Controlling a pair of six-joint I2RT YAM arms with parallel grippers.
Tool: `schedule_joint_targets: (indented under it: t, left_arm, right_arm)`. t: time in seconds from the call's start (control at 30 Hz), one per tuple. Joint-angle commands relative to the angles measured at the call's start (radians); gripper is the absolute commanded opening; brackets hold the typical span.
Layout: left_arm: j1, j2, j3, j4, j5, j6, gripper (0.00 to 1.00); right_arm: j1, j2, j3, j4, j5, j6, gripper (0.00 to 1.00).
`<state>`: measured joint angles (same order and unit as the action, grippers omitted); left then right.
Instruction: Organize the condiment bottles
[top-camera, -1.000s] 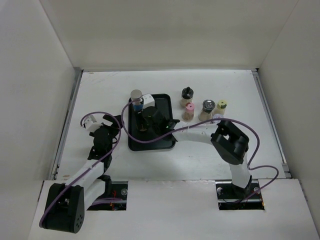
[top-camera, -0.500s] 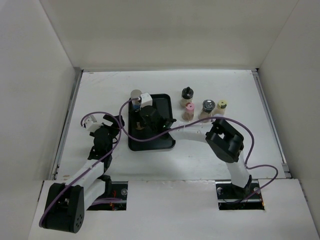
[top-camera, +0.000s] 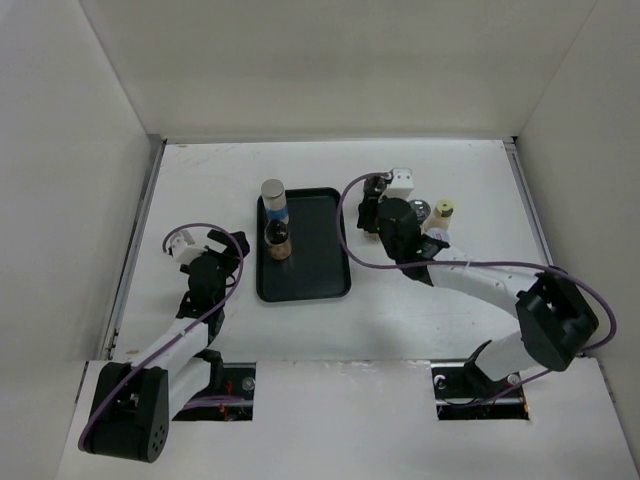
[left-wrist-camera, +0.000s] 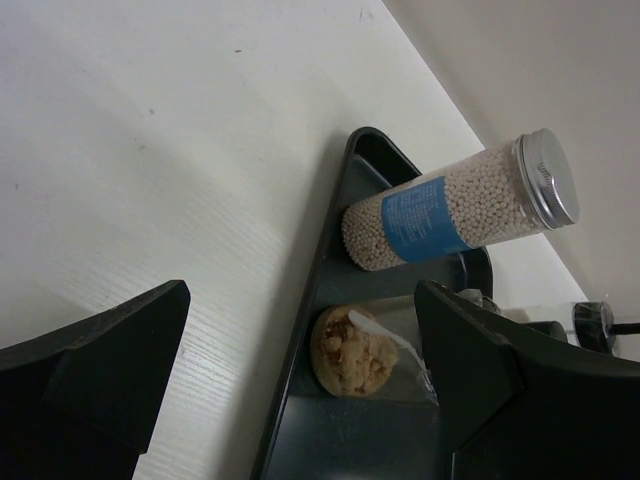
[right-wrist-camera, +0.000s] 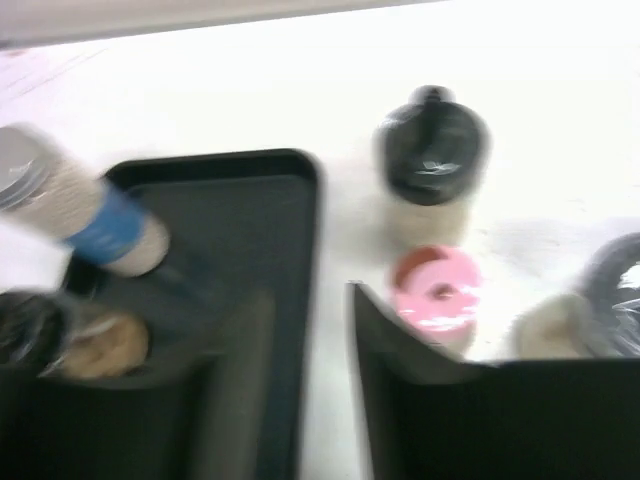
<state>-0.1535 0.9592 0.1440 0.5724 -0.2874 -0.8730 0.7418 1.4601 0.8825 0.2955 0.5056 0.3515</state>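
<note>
A black tray (top-camera: 318, 262) holds two spice jars: a silver-lidded, blue-labelled jar (top-camera: 273, 199) at its far left corner and a black-lidded brown jar (top-camera: 278, 240) just in front of it. Both show in the left wrist view, the blue-labelled jar (left-wrist-camera: 450, 206) and the brown jar (left-wrist-camera: 356, 350). My left gripper (top-camera: 218, 254) is open and empty, left of the tray. My right gripper (top-camera: 367, 210) is open and empty, over the gap between the tray and the jars to its right. The blurred right wrist view shows a black-lidded jar (right-wrist-camera: 432, 160), a pink-lidded jar (right-wrist-camera: 437, 290) by the right finger, and a grey-lidded jar (right-wrist-camera: 600, 300).
A pale-yellow-lidded jar (top-camera: 443, 211) stands furthest right, next to the grey-lidded jar (top-camera: 418, 210). The right arm hides the pink-lidded jar in the top view. White walls close in the table on three sides. Purple cables loop over both arms.
My right gripper has drawn off the brown jar in the tray and swung right to the jars beside the tray. The brown jar stays upright in the tray. The left arm is still.
</note>
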Motion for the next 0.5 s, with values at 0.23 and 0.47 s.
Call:
schedule_joint_targets:
  t: [0.23,0.47]
  left_arm:
    - [-0.011,-0.004,0.02,0.053,-0.01,-0.001,1.0]
    - [-0.017,0.032,0.026,0.07,0.007,-0.009,1.0]
  right_arm:
    - [-0.088,0.111,0.073,-0.073,0.073,-0.046,0.8]
    - [-0.112,0.187,0.104,-0.062,0.083,-0.046,0.79]
